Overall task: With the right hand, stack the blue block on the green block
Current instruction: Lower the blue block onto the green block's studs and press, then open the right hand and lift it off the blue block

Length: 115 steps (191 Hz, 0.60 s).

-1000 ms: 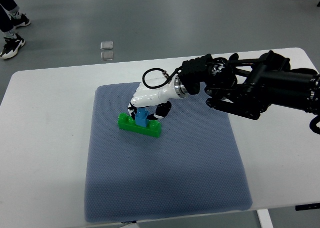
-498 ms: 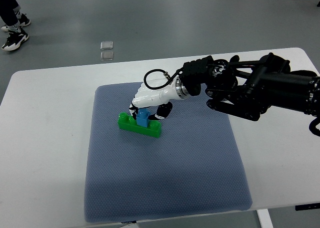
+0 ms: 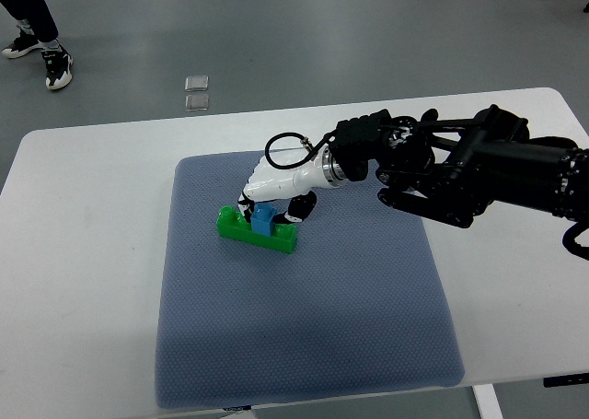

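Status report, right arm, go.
Right robot hand closed on blue block. Block seated on green block, not released. Left arm out of view. Nothing obstructing.

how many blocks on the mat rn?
2. The green block lies on the left part of the blue mat; the blue block sits on top of it, under the right robot hand. Others could hide beneath that hand.

Non-task items, top view
White tabletop point(image 3: 83, 216) carrying grey-blue mat point(image 3: 304, 336); two small clear squares point(image 3: 196, 92) on grey floor point(image 3: 322, 32); person's legs and sneakers point(image 3: 37, 32) top left.
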Each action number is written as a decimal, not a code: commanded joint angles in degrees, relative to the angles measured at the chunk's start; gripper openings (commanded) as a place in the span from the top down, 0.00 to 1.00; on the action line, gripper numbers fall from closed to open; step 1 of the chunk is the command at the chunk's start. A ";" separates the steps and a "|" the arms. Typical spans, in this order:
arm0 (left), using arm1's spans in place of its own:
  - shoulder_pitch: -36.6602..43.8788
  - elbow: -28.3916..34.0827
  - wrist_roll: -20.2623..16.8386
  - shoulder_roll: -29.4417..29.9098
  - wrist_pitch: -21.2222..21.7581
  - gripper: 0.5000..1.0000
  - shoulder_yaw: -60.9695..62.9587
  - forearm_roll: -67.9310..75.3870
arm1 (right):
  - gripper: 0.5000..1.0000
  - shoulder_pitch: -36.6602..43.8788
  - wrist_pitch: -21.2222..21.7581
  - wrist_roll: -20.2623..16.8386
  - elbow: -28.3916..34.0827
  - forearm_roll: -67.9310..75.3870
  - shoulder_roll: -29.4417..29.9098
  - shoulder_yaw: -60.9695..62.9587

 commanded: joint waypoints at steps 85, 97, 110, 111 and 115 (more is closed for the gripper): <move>0.00 0.02 0.00 0.00 0.00 0.00 0.00 0.00 | 0.48 0.12 -0.01 0.00 -0.38 0.48 0.10 0.22; 0.00 0.02 0.00 0.00 0.00 0.00 0.00 0.00 | 0.38 0.30 0.08 0.00 -0.38 0.75 0.01 0.22; 0.00 0.02 0.00 0.00 0.00 0.00 0.00 0.00 | 0.28 0.39 0.08 0.09 -0.30 0.92 -0.08 0.22; 0.00 0.02 0.00 0.00 0.00 0.00 0.00 0.00 | 0.28 0.39 0.08 0.09 -0.30 0.92 -0.08 0.22; 0.00 0.02 0.00 0.00 0.00 0.00 0.00 0.00 | 0.27 0.39 0.08 0.09 -0.30 0.92 -0.08 0.22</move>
